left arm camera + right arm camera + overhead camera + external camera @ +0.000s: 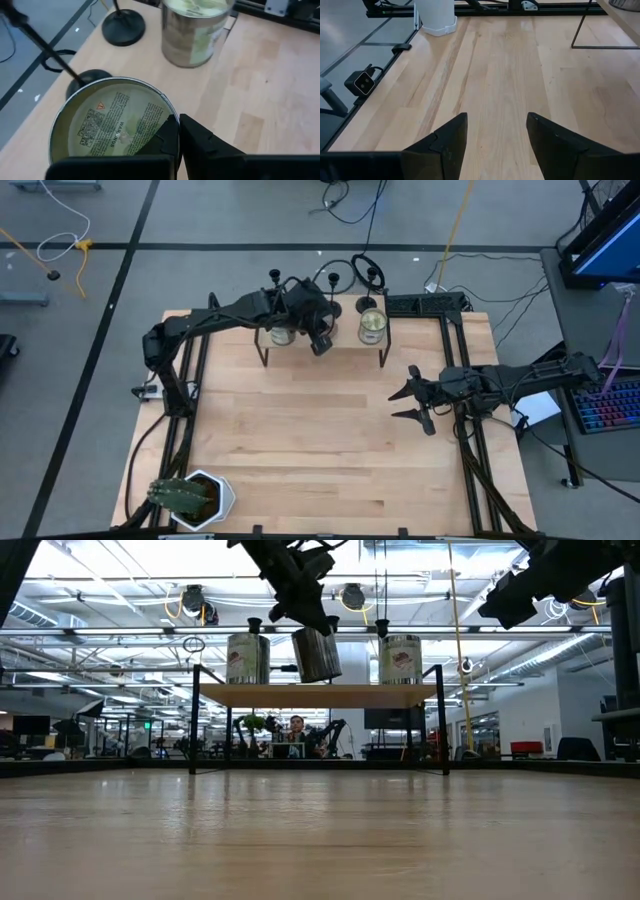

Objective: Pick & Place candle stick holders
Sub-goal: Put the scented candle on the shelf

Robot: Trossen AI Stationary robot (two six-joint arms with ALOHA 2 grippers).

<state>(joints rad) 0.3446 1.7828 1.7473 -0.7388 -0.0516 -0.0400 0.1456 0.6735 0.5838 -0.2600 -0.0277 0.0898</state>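
Three black candle stick holders (366, 304) (333, 279) (274, 277) stand on their round bases along the far edge of a small raised wooden shelf (320, 695). Two of them show in the left wrist view (123, 27) (87, 80). My left gripper (179, 120) is over the shelf, shut on a greenish-gold can (317, 655), not on a holder. Two more cans (372, 327) (283, 332) stand on the shelf on either side. My right gripper (412, 405) is open and empty above the table's right middle. My left gripper holds the can by its top rim (167, 122), on the side nearest the arm. One finger lies over the labelled top face and the other (200, 142) outside the wall. The fingers come from above, slanting down. The can hangs tilted, its bottom (320, 678) close above the shelf.
A white pot with a spiky plant (200, 500) stands at the table's near left corner. The shelf stands on thin black wire legs (262, 365). Cables lie on the floor beyond the far edge. Bare wood lies between the shelf and the near edge (500, 75).
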